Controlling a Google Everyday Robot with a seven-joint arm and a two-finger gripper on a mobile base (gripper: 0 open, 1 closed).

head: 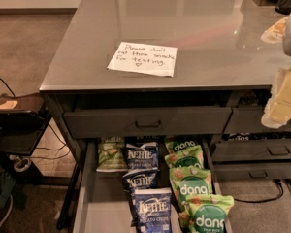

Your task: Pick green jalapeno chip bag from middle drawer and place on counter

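Camera view looks down over the counter (184,23) onto the middle drawer (102,198), which is pulled well out, presumably so its contents can be reached from above. The green jalapeno chip bag (111,154) lies flat at the drawer's back-left corner as seen, partly tucked under the closed drawer front (148,122) above. It sits just beside the dark blue Kettle bags (141,155) running down the drawer's middle, w/ the brighter dang bags (190,183) filling the drawer's right side. The bags lie in loose rows, i.e. sorted by kind, so the target is off on its own w/ bare drawer floor in front of it. That should leave room for an approach. The gripper (281,101) hangs up and to the right of the drawer, at the counter's right edge, well apart from the bag. It's cropped and blurry there, so probably holding nothing, and it is released. A handwritten paper note (142,58) rests on the counter straight above the drawer, and the rest of the top looks usable for the drop-off.
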